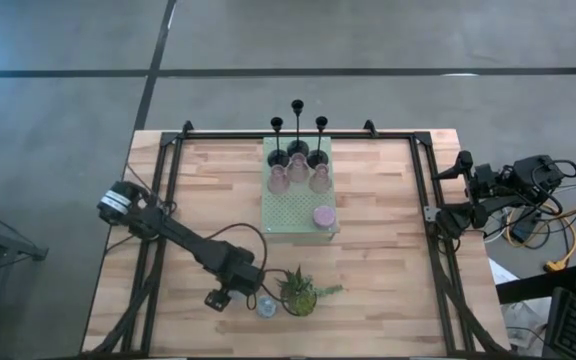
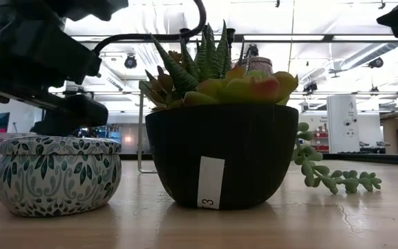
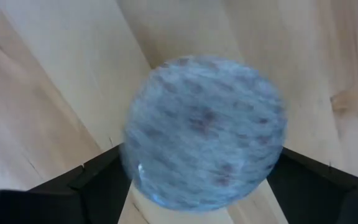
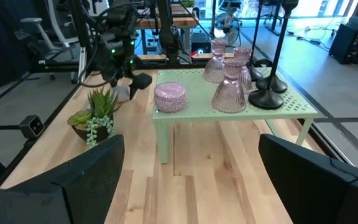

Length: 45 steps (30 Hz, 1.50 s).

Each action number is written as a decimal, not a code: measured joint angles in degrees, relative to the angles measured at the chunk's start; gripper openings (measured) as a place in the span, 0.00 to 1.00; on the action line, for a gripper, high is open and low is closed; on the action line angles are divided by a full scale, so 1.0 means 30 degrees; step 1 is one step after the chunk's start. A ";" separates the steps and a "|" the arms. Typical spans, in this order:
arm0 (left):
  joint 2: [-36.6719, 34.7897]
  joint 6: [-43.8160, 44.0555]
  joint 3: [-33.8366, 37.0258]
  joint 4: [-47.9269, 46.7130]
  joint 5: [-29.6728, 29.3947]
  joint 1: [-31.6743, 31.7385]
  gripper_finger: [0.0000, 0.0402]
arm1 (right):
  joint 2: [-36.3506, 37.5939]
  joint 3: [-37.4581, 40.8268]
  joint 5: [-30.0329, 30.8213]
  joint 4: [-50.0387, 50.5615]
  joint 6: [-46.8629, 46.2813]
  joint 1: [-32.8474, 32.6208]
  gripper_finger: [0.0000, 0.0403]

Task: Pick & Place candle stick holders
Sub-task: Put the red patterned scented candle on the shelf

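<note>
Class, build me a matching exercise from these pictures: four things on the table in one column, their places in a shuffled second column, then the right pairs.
Things
1. blue patterned cup
2. pink cup
3. black sticks
4. potted plant

Places
A. far end of the green mat
B. between the open left gripper's fingers
C. near corner of the mat
D. on the table beside the blue cup

Pairs: 1-B, 2-C, 3-A, 4-D

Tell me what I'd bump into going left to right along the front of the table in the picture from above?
Left gripper → small blue patterned cup → spiky green potted plant.
</note>
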<state>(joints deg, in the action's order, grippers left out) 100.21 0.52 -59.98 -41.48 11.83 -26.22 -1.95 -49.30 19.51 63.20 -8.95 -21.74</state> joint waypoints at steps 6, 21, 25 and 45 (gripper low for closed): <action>-0.0751 -0.0079 -0.0115 -0.0389 -0.0911 -0.0036 0.85 | 0.0004 0.0006 0.0007 0.0000 0.0000 0.0003 0.91; -0.0891 -0.2899 -0.0125 0.1398 -0.1396 -0.0080 0.85 | 0.0006 0.0004 0.0007 0.0000 0.0000 0.0004 0.91; -0.0891 -0.3835 -0.0125 0.1864 -0.1469 -0.0080 0.85 | 0.0000 0.0007 0.0007 0.0000 0.0000 0.0000 0.91; -0.0698 -0.6077 0.0395 0.2502 -0.1418 -0.0080 0.82 | 0.0000 0.0007 0.0007 0.0000 -0.0001 0.0007 0.91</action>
<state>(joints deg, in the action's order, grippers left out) 98.11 -17.71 -58.80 -33.97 7.57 -26.46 -1.96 -49.28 19.53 63.20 -8.95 -21.71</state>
